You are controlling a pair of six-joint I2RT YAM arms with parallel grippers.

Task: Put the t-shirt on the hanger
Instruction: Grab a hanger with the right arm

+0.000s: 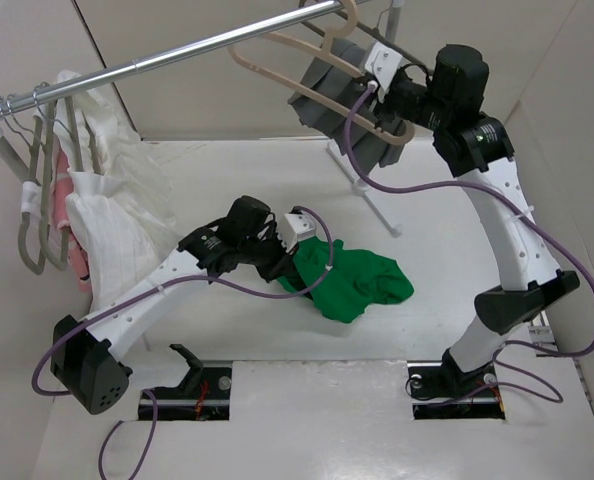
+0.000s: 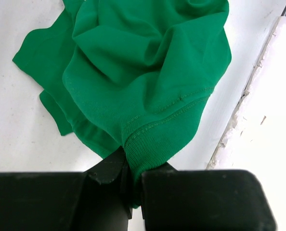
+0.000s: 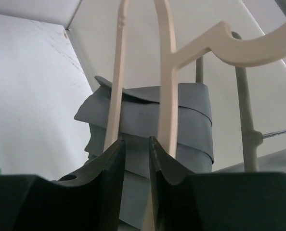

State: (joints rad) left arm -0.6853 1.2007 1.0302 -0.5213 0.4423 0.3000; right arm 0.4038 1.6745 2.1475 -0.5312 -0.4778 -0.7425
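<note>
The bright green t-shirt [image 1: 362,285] lies bunched on the white table, right of centre. My left gripper [image 1: 285,260] is low at its left edge. In the left wrist view the gripper [image 2: 131,166] is shut on the ribbed hem of the t-shirt [image 2: 143,72]. The beige hanger [image 1: 287,62] hangs on the rail at the back. My right gripper [image 1: 377,92] is raised to it. In the right wrist view the gripper [image 3: 136,142] has a narrow gap between its jaws. Two bars of the hanger [image 3: 167,72] rise just behind the fingertips, and nothing shows inside the gap.
A grey pleated cloth [image 1: 342,100] hangs behind the hanger, close to my right gripper. The metal rail [image 1: 177,52] runs across the back. White garments [image 1: 107,205] on thin hangers hang at its left end. The rack's foot [image 1: 372,195] stands on the table behind the t-shirt.
</note>
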